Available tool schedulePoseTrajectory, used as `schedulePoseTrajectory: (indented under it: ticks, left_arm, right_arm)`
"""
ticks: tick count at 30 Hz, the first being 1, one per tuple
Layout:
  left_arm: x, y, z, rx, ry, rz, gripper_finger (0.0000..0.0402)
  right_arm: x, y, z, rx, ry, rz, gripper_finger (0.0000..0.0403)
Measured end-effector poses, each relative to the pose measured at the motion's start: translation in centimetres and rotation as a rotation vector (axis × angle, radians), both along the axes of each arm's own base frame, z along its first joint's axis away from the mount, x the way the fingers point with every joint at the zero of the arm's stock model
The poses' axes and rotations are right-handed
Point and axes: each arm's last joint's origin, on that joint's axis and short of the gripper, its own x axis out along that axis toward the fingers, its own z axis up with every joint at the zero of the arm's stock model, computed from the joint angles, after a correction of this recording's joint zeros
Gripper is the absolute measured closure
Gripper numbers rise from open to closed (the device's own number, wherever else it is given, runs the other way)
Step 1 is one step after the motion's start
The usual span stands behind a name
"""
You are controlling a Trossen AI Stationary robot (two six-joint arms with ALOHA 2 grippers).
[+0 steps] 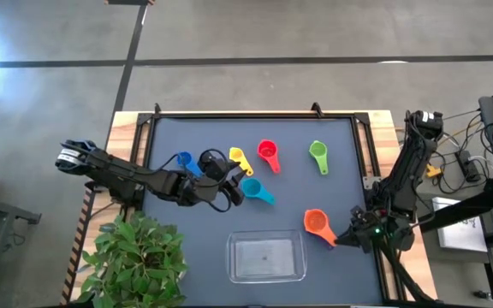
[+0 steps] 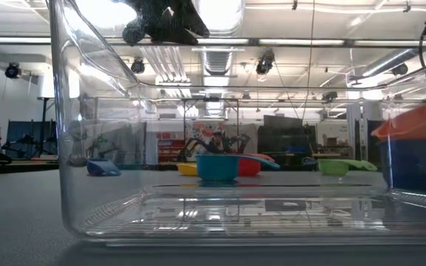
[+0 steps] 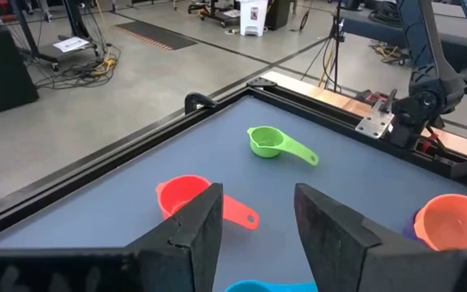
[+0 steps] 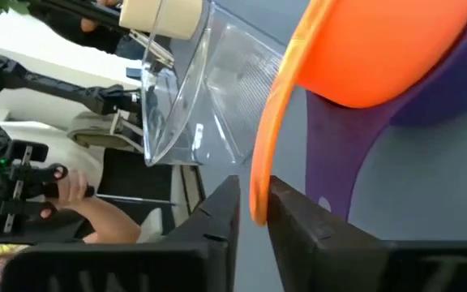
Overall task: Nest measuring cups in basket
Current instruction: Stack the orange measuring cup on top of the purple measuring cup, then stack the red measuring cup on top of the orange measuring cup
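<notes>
Right gripper (image 4: 252, 212) was pinched on flat handle of orange cup (image 1: 316, 222), nested over purple cup (image 4: 428, 101), right of clear basket (image 1: 267, 257). Left gripper (image 3: 256, 223) was spread, empty, above teal cup (image 1: 253, 188). Red cup (image 1: 268, 153), green cup (image 1: 317, 152) had handles pointing toward basket side. No legible writing.

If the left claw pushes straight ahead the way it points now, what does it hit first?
Most likely the teal cup, just under and ahead of the open left claw. If it passes above that, the red cup lies a little to one side; depth is unclear.
</notes>
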Motion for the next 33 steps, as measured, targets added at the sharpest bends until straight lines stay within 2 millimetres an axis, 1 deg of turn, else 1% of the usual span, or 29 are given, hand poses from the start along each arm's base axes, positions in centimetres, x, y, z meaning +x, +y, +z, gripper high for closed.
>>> schedulePoseTrajectory:
  ticks: [6, 12, 17, 23, 26, 33]
  left_arm:
    - [0.0, 0.0, 0.0, 0.005, 0.003, -0.003, 0.0265]
    - [0.0, 0.0, 0.0, 0.008, 0.009, -0.006, 0.0265]
    - [0.0, 0.0, -0.1, 0.024, 0.021, -0.011, 0.0265]
    - [0.0, 0.4, -0.1, 0.032, 0.035, -0.002, 0.0265]
    - [0.1, 0.7, -0.3, 0.045, 0.053, -0.006, 0.0265]
    - [0.5, 1.7, -0.8, 0.02, 0.068, -0.031, 0.0265]
  right_arm:
    - [0.0, -0.1, -0.1, -0.053, -0.003, 0.007, 0.0286]
    - [-0.2, -0.9, -1.0, -0.125, 0.058, -0.015, 0.0244]
    - [-0.5, -1.9, -1.6, -0.185, 0.112, -0.049, 0.0228]
    - [-0.7, -3.3, -1.3, -0.246, 0.118, -0.069, 0.0225]
    - [-0.4, -4.0, -0.2, -0.322, 0.089, -0.094, 0.0225]
    - [0.9, -5.1, 4.8, -0.561, -0.01, -0.146, 0.0225]
